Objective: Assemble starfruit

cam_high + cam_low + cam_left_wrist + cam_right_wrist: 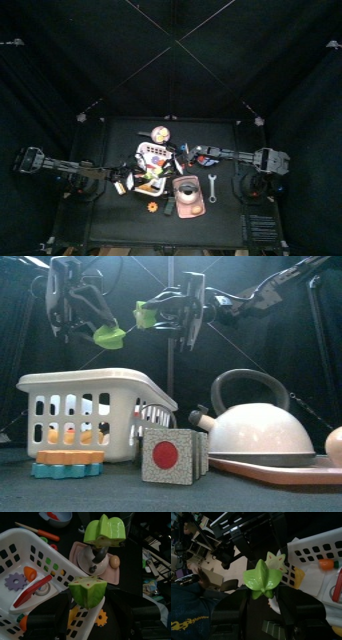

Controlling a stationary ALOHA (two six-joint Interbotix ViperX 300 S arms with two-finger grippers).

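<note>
Foam gears, one blue and one orange [70, 462], lie nearest the front edge, just before the white basket [94, 411]. Beside the basket, toward the kettle side, stands a small grey block with a red dot [170, 455]. Further along from the basket sits a white kettle [262, 421] on a pink board [287, 470]. Inside the basket the left wrist view shows a purple gear [15, 581] and a red-handled tool [30, 593].

Above the basket and behind it, both arms hang in the air. The left gripper [107, 336] is closed on a green starfruit half [87, 593], its cut star face turned toward the other arm. The right gripper [150, 314] is clamped on the second starfruit half [262, 578], held over the basket's kettle-side end. The two halves are near each other but apart, a gap showing between them in the front view.

A silver wrench [211, 186] lies on the table beyond the board, away from the basket.
</note>
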